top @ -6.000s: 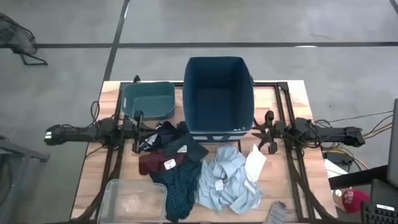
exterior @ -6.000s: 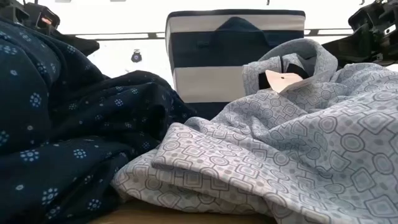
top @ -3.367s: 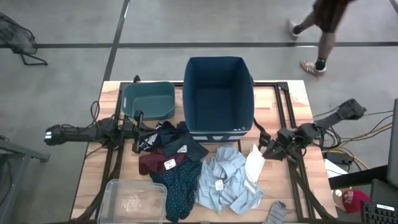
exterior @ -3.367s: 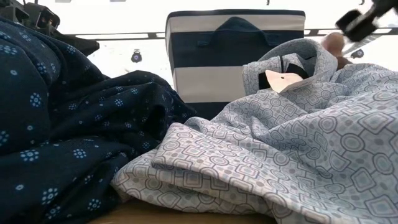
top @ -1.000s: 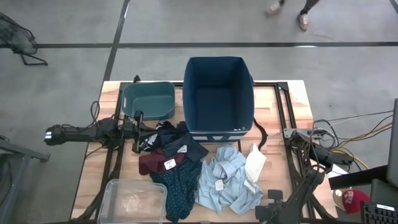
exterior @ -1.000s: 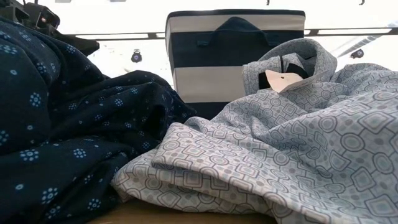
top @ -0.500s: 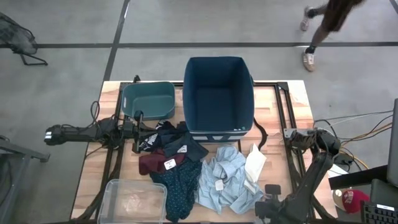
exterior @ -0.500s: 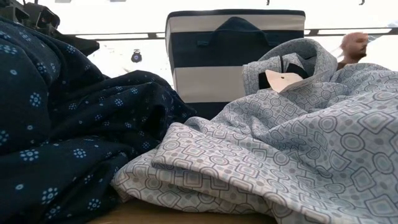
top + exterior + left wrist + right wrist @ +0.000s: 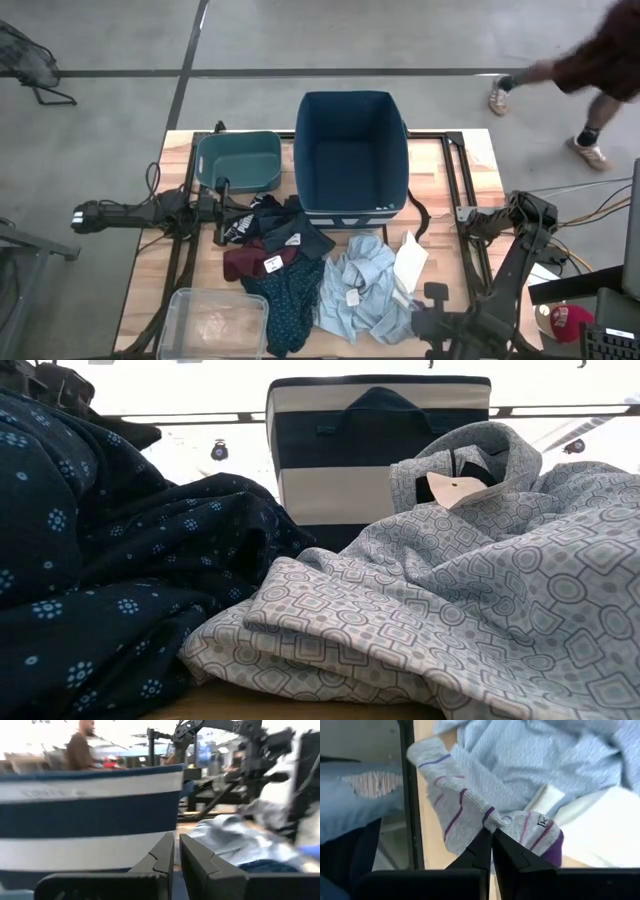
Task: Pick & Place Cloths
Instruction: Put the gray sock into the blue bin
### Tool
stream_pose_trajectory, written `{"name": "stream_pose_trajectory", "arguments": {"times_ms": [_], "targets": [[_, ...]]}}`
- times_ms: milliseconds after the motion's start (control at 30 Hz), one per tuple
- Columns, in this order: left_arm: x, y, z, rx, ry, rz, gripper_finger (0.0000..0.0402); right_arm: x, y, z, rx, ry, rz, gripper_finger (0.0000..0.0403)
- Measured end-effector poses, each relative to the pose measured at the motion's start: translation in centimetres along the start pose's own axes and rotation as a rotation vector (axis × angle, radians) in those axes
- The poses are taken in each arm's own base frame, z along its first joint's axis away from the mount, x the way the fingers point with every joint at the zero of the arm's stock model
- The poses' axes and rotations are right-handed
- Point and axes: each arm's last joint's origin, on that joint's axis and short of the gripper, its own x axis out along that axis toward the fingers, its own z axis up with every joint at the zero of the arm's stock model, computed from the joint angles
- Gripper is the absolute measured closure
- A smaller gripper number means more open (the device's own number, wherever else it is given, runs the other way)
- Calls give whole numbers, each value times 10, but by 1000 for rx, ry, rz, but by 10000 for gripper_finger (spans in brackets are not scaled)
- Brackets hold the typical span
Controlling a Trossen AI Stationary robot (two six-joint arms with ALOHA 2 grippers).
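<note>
The big navy bin (image 9: 352, 150), a soft-sided box with white stripes on its outer wall, stands open-mouthed at the far middle of the table (image 9: 180, 260), probably as the drop place, so everything else is placed from it. In front of the navy bin lies the heap of cloths: the pale blue-grey garment (image 9: 365, 290), thin, crumpled and printed with small geometric figures, the navy patterned one (image 9: 285, 310) with tiny dots, then the maroon piece (image 9: 250, 262) and the black one with a white logo (image 9: 262, 225), several bearing paper tags. The smaller teal bin (image 9: 238, 160) sits just left of the navy bin. The right gripper (image 9: 491, 847) is down at the table's near edge, well in front of the navy bin, its fingers pinched on a grey knit sock (image 9: 470, 815) with purple stripes and toe. The left gripper (image 9: 176, 855) waits left of the navy bin, jaws clenched with only a slit between, holding nothing.
</note>
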Motion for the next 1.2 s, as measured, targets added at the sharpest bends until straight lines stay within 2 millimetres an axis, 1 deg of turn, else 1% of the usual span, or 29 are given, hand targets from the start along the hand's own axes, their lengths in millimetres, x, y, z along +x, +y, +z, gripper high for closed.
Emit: {"name": "stream_pose_trajectory", "arguments": {"times_ms": [100, 233, 267, 333, 367, 467, 533, 600, 767, 800, 967, 1033, 1100, 1200], "targets": [[0, 3, 1, 54, -3, 95, 367, 0, -1, 2, -16, -20, -9, 394], [0, 4, 1, 28, 1, 148, 367, 3, -3, 7, -13, -30, -19, 394], [0, 4, 2, -34, -14, 140, 367, 4, -3, 8, -13, -34, -23, 394], [0, 3, 6, -240, -67, 92, 367, 4, -4, 11, -17, -46, -25, 394], [0, 3, 10, -314, -112, 81, 367, 5, -4, 11, -22, -50, -21, 394], [-2, 4, 19, -450, -210, 58, 367, 6, -5, 13, -35, -51, -23, 394], [-1, 2, 21, -505, -221, 2, 367, 6, -5, 15, -43, -51, -25, 394], [-1, 2, 23, -515, -243, -22, 367, 7, -6, 17, -39, -51, -28, 394], [-3, 4, 33, -556, -347, -18, 367, 8, -7, 18, -38, -51, -30, 394], [-3, 3, 35, -566, -368, -40, 367, 8, -7, 19, -37, -52, -30, 394], [-4, -5, 48, -584, -474, -259, 367, 9, -8, 19, -47, -53, -31, 394], [-3, -9, 53, -592, -509, -309, 367, 9, -8, 20, -53, -66, -40, 394], [0, -15, 59, -558, -513, -348, 367, 9, -9, 21, -54, -75, -47, 394], [8, -25, 72, -505, -511, -381, 367, 10, -10, 23, -50, -77, -51, 394]]}}
